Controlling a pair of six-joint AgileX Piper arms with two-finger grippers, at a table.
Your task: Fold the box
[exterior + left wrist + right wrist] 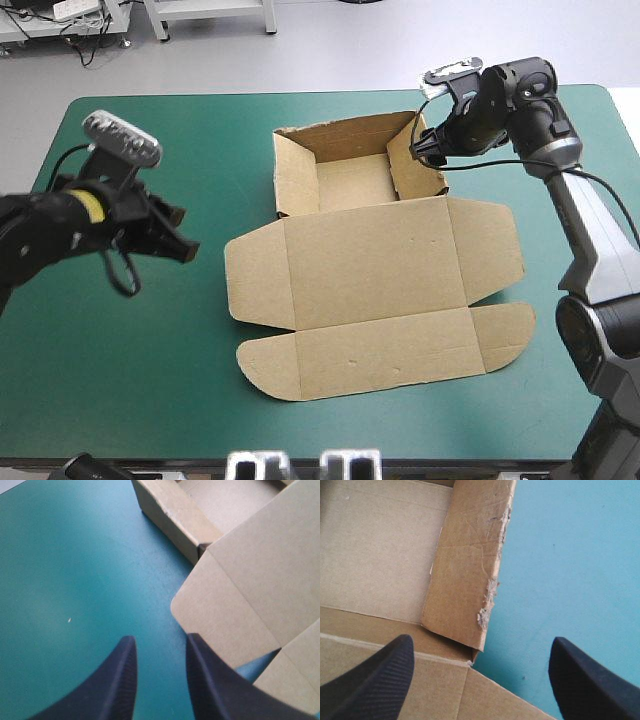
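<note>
Shows the box (370, 270) on the teal-green cover (150, 380), about midway between the table's left and right edges and nearer the far edge: tray walls raised on the far side, lid and flaps lying flat toward the near edge. Places the right gripper (428, 148) at the tray's right wall (465, 580), black fingers spread wide to either side of it and clasping nothing. Places the left gripper (160, 636) over bare cover just beside the lid's left flap (220, 625), fingers only a little apart, nothing between them, clear of the board. Reads as a tray built and a lid not yet dealt with. Carries several risks from here. Could tear the right wall further, given the frayed, chewed top edge, if pinched hard just there. Could tip that wall inward and undo the tray if pressed from outside with no support within. Could skid the whole box toward the right edge if approached at the left flap, since flat board on a smooth cover offers no lip to get under, and nothing pins the tray down while the right fingers stand open. Could twist the lid along its crease if raised by one flap alone. Could miss the flap's rounded corner altogether with so narrow a gap between the left fingers.
</note>
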